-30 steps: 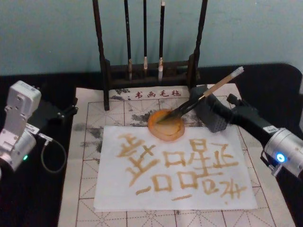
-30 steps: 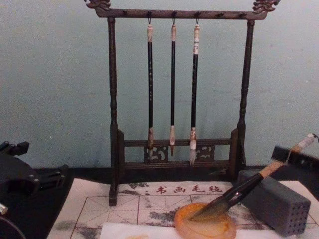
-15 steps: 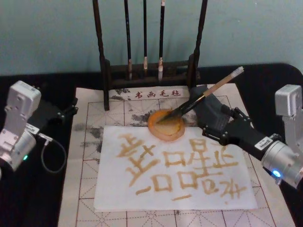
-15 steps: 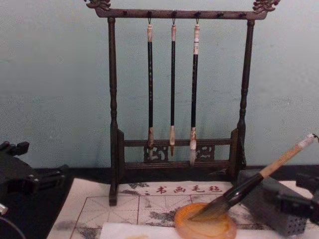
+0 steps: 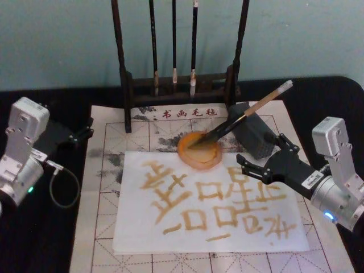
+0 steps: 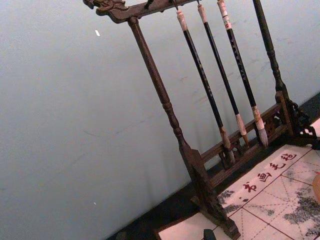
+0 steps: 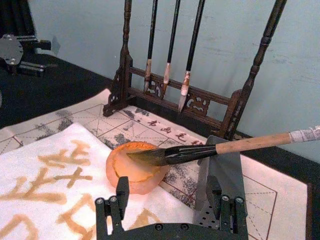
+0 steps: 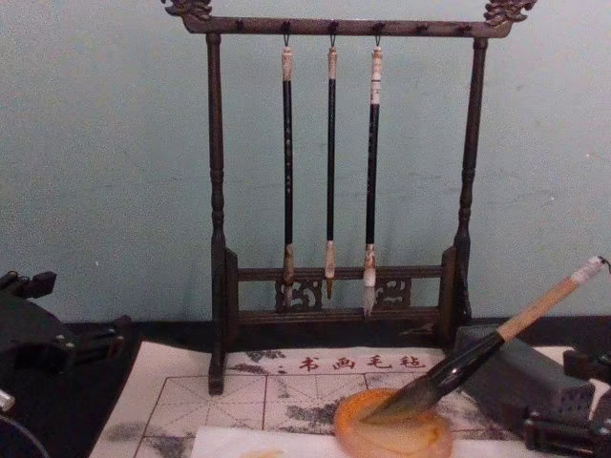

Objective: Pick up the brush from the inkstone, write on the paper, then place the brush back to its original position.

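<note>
Head view: thick tan-handled brush (image 5: 244, 116) rests in round amber inkstone (image 5: 199, 150); right pincer (image 5: 263, 158) spread wide, empty; left pincer (image 5: 84, 132) open, parked.

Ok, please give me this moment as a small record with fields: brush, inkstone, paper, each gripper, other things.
brush: tip in the inkstone, handle leaning on the grey block, not held
inkstone: at the paper's far edge
paper: covered with tan characters
right gripper: open, empty, over the paper near the block
left gripper: parked at the left, off the mat
grey block: right of the inkstone
rack: three thin brushes hanging
</note>
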Controlling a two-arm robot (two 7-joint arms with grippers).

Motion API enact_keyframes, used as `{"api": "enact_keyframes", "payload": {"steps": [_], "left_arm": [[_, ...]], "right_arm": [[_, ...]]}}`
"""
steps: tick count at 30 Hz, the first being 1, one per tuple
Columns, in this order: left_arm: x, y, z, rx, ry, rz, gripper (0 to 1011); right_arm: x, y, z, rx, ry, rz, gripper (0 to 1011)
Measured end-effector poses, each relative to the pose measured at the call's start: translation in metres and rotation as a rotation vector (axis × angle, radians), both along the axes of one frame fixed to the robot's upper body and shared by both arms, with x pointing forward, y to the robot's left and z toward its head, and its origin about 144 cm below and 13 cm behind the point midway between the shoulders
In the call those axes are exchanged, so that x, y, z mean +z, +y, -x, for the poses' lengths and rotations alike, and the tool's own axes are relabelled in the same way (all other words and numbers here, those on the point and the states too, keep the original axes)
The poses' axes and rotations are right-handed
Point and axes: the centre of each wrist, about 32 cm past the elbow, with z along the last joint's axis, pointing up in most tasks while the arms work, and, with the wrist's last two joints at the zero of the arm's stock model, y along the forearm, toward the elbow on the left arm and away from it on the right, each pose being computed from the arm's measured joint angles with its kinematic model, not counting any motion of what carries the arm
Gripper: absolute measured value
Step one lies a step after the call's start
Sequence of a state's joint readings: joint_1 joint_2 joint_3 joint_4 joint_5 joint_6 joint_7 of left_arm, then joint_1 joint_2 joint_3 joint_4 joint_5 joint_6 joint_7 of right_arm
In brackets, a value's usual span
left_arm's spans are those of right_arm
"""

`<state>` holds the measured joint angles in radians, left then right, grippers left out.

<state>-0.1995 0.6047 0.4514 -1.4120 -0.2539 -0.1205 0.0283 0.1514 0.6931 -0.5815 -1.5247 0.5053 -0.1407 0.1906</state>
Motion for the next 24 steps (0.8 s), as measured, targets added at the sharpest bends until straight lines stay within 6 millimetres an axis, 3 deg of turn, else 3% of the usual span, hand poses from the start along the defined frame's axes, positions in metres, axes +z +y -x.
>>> {"api": "enact_keyframes", "payload": {"steps": [24], "left_arm": [[0.0,0.0,0.0,0.0,0.0,0.0,1001]], "right_arm": [[-0.0014,0.0004,-0.0004,0.002,-0.003,0.017,1000]]}}
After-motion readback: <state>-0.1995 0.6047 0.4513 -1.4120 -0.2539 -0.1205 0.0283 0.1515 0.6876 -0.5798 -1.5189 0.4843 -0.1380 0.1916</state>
